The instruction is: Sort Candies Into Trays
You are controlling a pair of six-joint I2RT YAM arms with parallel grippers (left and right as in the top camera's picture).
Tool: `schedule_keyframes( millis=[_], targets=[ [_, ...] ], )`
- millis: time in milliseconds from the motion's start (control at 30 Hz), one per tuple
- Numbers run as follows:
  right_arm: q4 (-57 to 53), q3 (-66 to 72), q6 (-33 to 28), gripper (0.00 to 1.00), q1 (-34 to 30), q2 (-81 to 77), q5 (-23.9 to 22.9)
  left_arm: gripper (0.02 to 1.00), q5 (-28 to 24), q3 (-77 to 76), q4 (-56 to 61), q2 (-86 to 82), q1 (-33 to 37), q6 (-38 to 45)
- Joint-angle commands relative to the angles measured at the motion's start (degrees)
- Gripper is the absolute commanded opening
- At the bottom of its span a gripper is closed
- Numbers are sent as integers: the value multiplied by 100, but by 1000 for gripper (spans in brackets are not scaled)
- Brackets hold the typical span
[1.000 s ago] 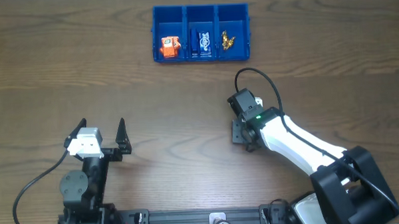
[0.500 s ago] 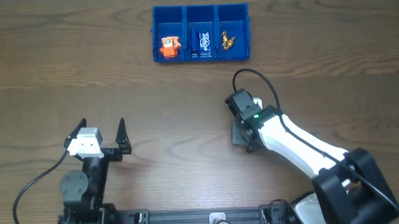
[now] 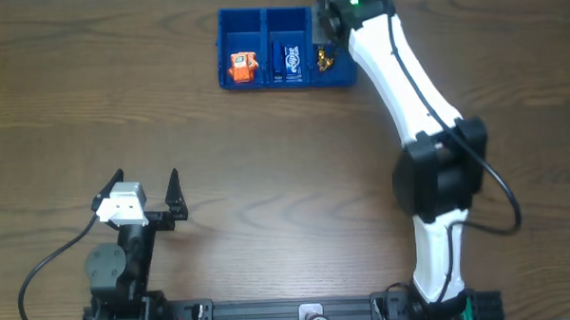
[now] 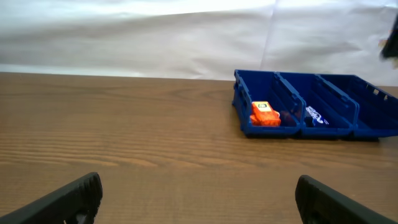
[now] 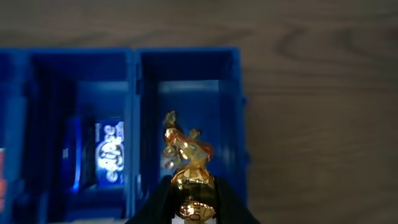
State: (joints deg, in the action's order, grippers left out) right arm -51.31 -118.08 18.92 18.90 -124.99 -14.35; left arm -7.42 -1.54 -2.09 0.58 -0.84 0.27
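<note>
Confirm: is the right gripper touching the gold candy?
Touching. The right wrist view shows the right gripper clamped against both sides of the gold candy.

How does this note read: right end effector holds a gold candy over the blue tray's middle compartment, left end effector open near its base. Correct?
One slip. The right end effector holds the gold candy over the tray's right-hand end compartment, not the middle one; the right wrist view shows the blue candy lying in the middle one beside it. The rest stands.
</note>
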Motion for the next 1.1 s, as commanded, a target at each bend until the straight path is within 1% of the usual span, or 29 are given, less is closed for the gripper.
schedule_keyframes(
  millis=[33, 67, 133, 200, 233, 267, 300, 367, 433, 500, 533, 600, 733, 800, 833, 933, 1000, 1100],
  targets=[
    [243, -195, -122, 161, -96, -365, 396, 998, -118, 127, -155, -31, 26, 61],
    [280, -195, -120, 169, -96, -385, 398, 998, -118, 127, -155, -31, 26, 61],
    [295, -195, -120, 224, -96, -393, 400, 998, -118, 127, -155, -31, 26, 61],
    [291, -195, -120, 336, -109, -393, 417, 998, -118, 127, -155, -31, 26, 61],
    [278, -192, -122, 500, -107, -393, 415, 998, -118, 127, -155, -31, 26, 61],
    [284, -192, -125, 566, -90, -348, 415, 998, -118, 127, -155, -31, 26, 61],
    [302, -184, -122, 612, -81, -256, 415, 998, -118, 127, -155, -31, 26, 61],
    [466, 205, -247, 652, -81, 221, 415, 998, -118, 127, -155, -31, 26, 61],
    [922, 1252, -485, 717, -85, 1185, 385, 998, -118, 127, -155, -31, 26, 61],
    [1685, 2927, -553, 779, -286, 2658, 389, 998, -118, 127, -155, -31, 26, 61],
    [2000, 3866, -553, 847, -511, 3582, 391, 998, -118, 127, -155, -31, 24, 61],
    [2210, 5224, -579, 1000, -883, 5213, 393, 998, -116, 127, -155, -31, 26, 61],
    [2260, 7337, -595, 998, -1217, 8244, 391, 998, -116, 127, -155, -31, 26, 61],
    [2522, 8327, -595, 998, -1239, 9482, 393, 998, -118, 127, -155, -31, 26, 61],
    [2885, 9156, -592, 998, -1261, 10358, 439, 998, -118, 127, -155, -31, 26, 61],
    [3663, 10271, -597, 998, -1266, 11287, 682, 998, -118, 127, -155, -31, 26, 61],
    [4433, 10994, -1025, 998, -1283, 11648, 1034, 998, -118, 127, -155, -31, 26, 61],
    [4677, 11315, -1029, 998, -1412, 11923, 1231, 998, -118, 127, -155, -31, 26, 61]
  ],
)
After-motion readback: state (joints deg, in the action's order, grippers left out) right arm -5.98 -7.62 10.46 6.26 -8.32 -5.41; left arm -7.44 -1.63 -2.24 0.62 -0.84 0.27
